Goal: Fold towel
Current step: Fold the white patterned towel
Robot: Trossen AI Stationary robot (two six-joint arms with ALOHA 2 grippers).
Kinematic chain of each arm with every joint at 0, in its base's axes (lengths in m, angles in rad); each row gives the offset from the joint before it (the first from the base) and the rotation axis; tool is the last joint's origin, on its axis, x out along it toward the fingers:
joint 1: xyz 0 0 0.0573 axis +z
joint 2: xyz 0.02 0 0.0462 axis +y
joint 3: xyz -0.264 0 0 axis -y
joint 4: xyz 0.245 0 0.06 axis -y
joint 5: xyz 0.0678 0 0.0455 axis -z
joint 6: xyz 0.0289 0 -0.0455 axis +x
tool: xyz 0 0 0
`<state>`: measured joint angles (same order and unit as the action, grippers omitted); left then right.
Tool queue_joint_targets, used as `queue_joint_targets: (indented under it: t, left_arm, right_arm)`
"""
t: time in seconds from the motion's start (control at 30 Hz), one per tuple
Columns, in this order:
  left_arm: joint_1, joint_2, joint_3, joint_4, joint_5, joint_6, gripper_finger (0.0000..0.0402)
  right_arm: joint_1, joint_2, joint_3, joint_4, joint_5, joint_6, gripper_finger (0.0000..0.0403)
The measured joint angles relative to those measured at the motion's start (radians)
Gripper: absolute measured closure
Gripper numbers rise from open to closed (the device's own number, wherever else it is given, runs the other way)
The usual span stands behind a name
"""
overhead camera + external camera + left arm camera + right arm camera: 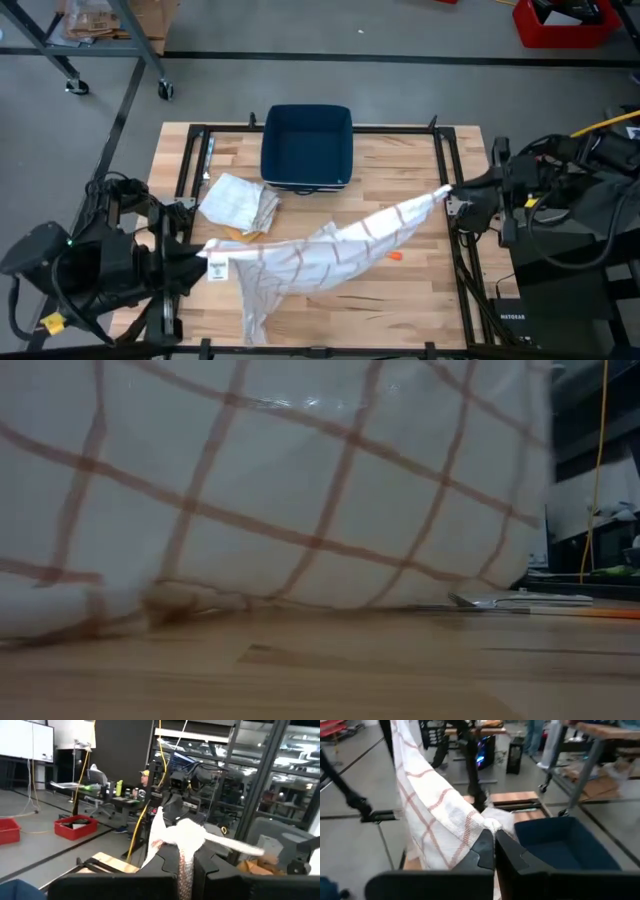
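White checked towel [330, 250] stretched diagonally over the wooden table [420, 290], lifted at both ends, its middle sagging to the tabletop. Left gripper [200, 258] clenched on the near-left corner; right gripper [452, 198] clenched on the far-right corner. Blue bin [306, 146] at the far edge. Folded cloth [238, 202] lies left of center.
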<state>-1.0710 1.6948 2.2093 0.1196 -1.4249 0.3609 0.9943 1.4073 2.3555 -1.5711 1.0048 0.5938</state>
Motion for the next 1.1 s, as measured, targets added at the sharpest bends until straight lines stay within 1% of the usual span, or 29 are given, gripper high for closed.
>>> queue_joint_targets:
  t: [0.1, 0.27, 0.33, 0.47, 0.6, 0.67, 0.73, 0.83, 0.97, 1.1]
  left_arm:
    - [0.008, -0.004, -0.001, -0.004, 0.0, 0.03, 0.0401]
    - [0.03, -0.039, -0.002, 0.004, -0.001, 0.146, 0.0401]
    - [0.047, -0.065, -0.002, 0.007, -0.002, 0.185, 0.0401]
    - [0.107, -0.114, -0.002, 0.007, 0.006, 0.238, 0.0401]
    - [0.174, -0.152, -0.002, 0.004, 0.016, 0.285, 0.0401]
    - [0.196, -0.165, -0.002, 0.005, 0.043, 0.301, 0.0401]
    - [0.204, -0.172, -0.001, 0.005, 0.096, 0.301, 0.0401]
    - [0.189, -0.172, -0.001, 0.003, 0.185, 0.293, 0.0401]
    - [0.135, -0.17, -0.001, 0.0, 0.246, 0.272, 0.0401]
    - [0.066, -0.165, -0.001, -0.004, 0.303, 0.271, 0.0401]
  right_arm:
    - [0.0, -0.019, -0.001, 0.0, 0.07, -0.009, 0.0401]
    - [0.0, -0.073, 0.0, 0.003, 0.276, -0.125, 0.0401]
    - [0.0, -0.097, 0.0, 0.025, 0.342, -0.166, 0.0401]
    - [0.0, -0.141, 0.0, 0.143, 0.42, -0.286, 0.0401]
    - [0.0, -0.173, 0.0, 0.287, 0.432, -0.387, 0.0401]
    - [0.0, -0.183, 0.0, 0.35, 0.407, -0.406, 0.0401]
    - [0.0, -0.191, 0.0, 0.415, 0.353, -0.425, 0.04]
    - [0.0, -0.193, 0.001, 0.52, 0.202, -0.467, 0.0399]
    - [0.0, -0.185, 0.001, 0.679, -0.01, -0.52, 0.0401]
    - [0.0, -0.16, 0.0, 0.775, -0.151, -0.548, 0.04]
